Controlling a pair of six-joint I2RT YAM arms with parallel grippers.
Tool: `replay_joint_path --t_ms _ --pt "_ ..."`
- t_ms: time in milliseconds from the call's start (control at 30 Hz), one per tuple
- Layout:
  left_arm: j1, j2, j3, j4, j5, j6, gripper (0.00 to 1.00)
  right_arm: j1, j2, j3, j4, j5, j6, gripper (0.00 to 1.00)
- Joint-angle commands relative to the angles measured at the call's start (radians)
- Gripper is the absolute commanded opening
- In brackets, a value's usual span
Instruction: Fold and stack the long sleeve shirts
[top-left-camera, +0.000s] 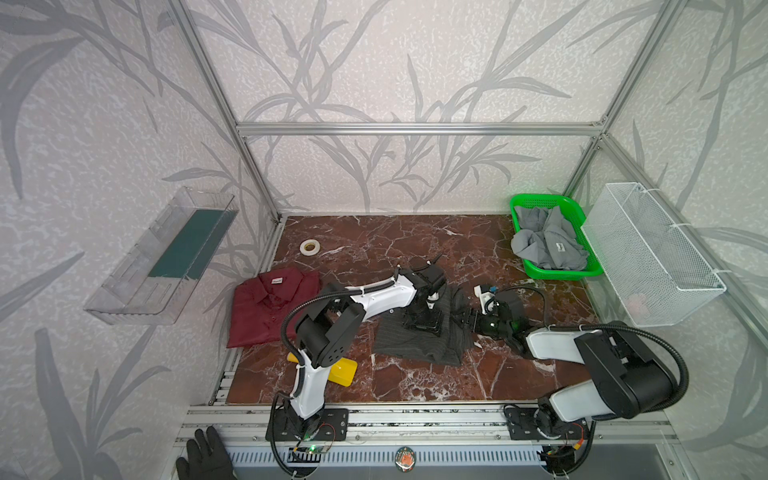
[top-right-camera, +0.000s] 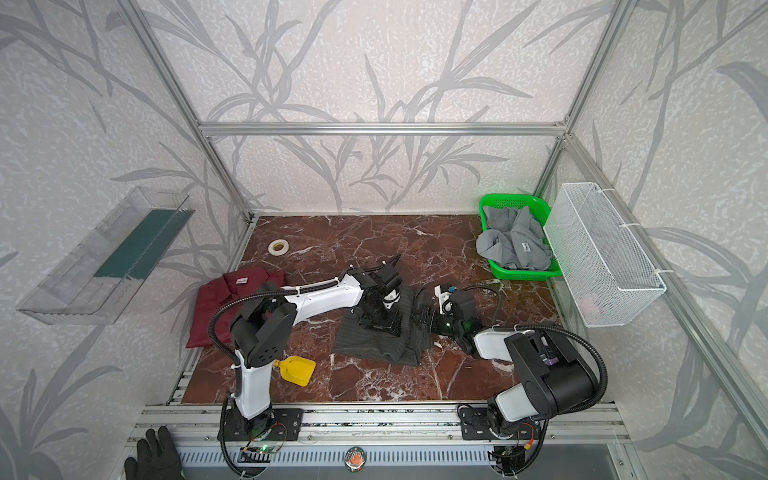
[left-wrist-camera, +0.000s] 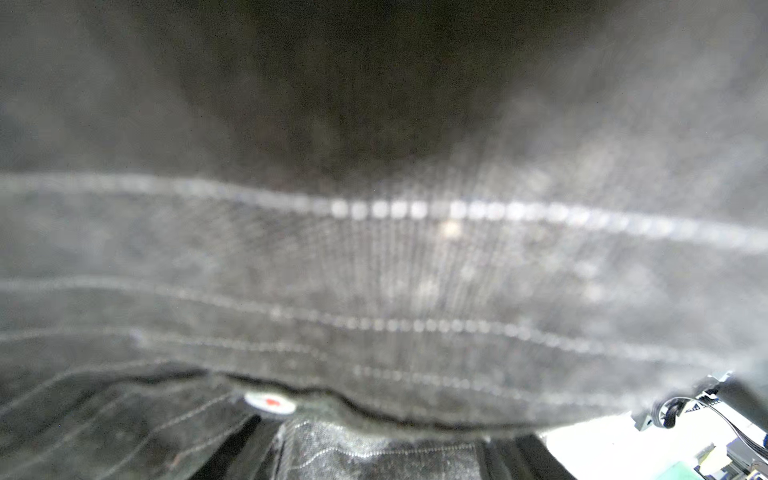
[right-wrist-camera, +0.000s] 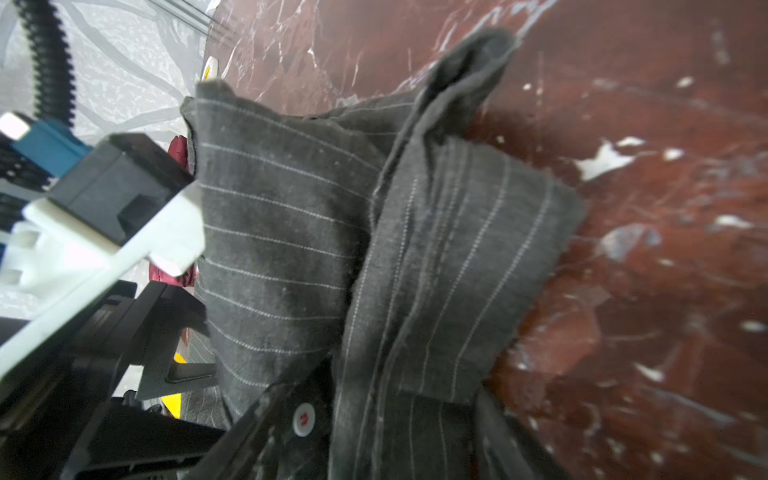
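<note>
Folding the pinstriped shirt (top-left-camera: 419, 347), which lies partly folded at mid-worktop (top-left-camera: 415, 249), with the folded maroon shirt (top-left-camera: 266, 307) to its left and the grey shirt (top-left-camera: 548, 245) crumpled in the green basket (top-left-camera: 540, 198) at the far right corner. The fold is probably best made by pinning the flat layers while the loose right flap is carried over squarely, edges aligned. The left arm stretches low across, its end effector (top-left-camera: 422, 326) bearing down on the cloth, and the right end effector (top-left-camera: 467, 320) reaches level to the shirt's right edge; whether either is spread or pinching cloth cannot be told.
</note>
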Motion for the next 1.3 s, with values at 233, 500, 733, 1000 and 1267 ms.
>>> replay_joint_path --t_ms 233,500,733,1000,1267 --pt "0.016 -0.040 -0.060 -0.003 0.018 0.002 0.68 0.084 0.042 -0.048 0.020 0.098 0.060 0.65" --pt "0.020 -0.059 -0.088 0.002 0.020 0.002 0.68 0.172 -0.026 -0.048 0.049 0.145 0.060 0.67" --pt "0.049 -0.109 -0.133 0.007 0.056 0.011 0.67 0.172 -0.064 -0.088 0.086 0.083 0.099 0.71" --pt "0.057 -0.129 -0.147 -0.001 0.079 0.023 0.64 0.173 -0.070 -0.138 0.242 0.042 0.129 0.72" --pt "0.053 -0.121 -0.166 0.035 0.111 0.007 0.63 0.242 -0.020 -0.091 0.267 0.072 0.107 0.73"
